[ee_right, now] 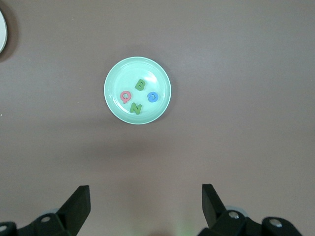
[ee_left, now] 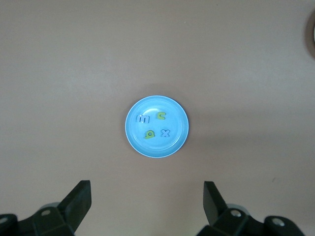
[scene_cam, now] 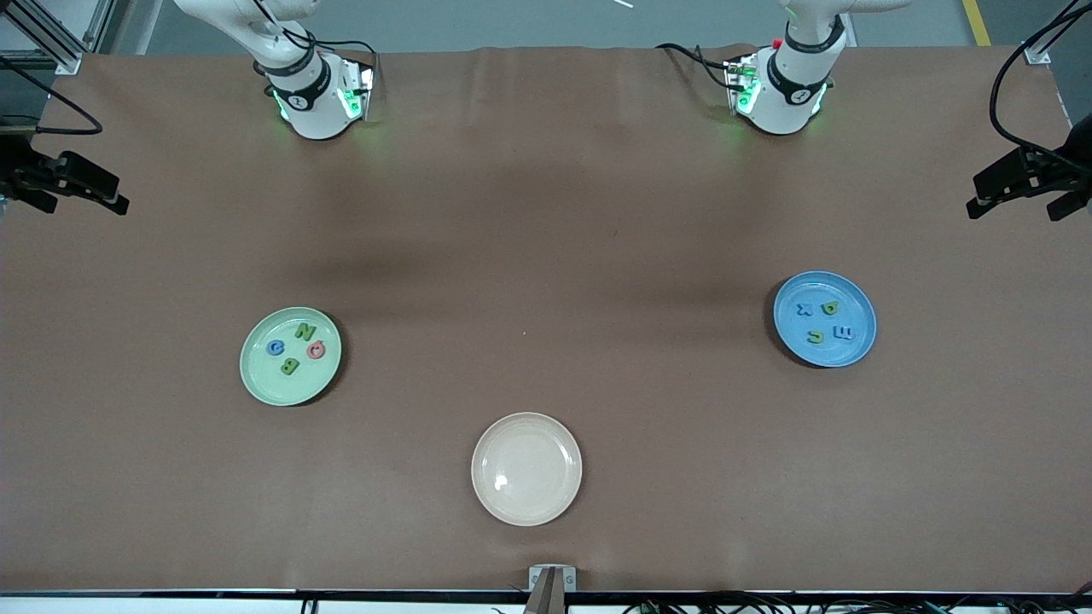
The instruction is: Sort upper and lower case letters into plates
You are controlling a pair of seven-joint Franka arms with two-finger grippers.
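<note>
The pale green plate (scene_cam: 256, 373) (ee_right: 147, 73) lies toward the right arm's end of the table. It holds several letters: a green N (scene_cam: 305, 332), a blue G (scene_cam: 275, 347), a pink Q (scene_cam: 316, 349) and a green B (scene_cam: 289, 367). The sky blue plate (scene_cam: 846, 294) (ee_left: 157, 147) lies toward the left arm's end. In it are a blue x (scene_cam: 804, 309), a green a (scene_cam: 829, 309), a green c (scene_cam: 815, 337) and a blue m (scene_cam: 841, 333). My left gripper (ee_left: 146, 189) hangs open and empty high above the table near the blue plate. My right gripper (ee_right: 145, 189) hangs open and empty high above the table near the green plate.
A cream plate (scene_cam: 512, 443) with nothing in it lies nearest the front camera, midway between the other two. My black grippers hang at the table's two ends (scene_cam: 64, 179) (scene_cam: 1028, 179). The robot bases (scene_cam: 320, 98) (scene_cam: 781, 89) stand along the farthest edge.
</note>
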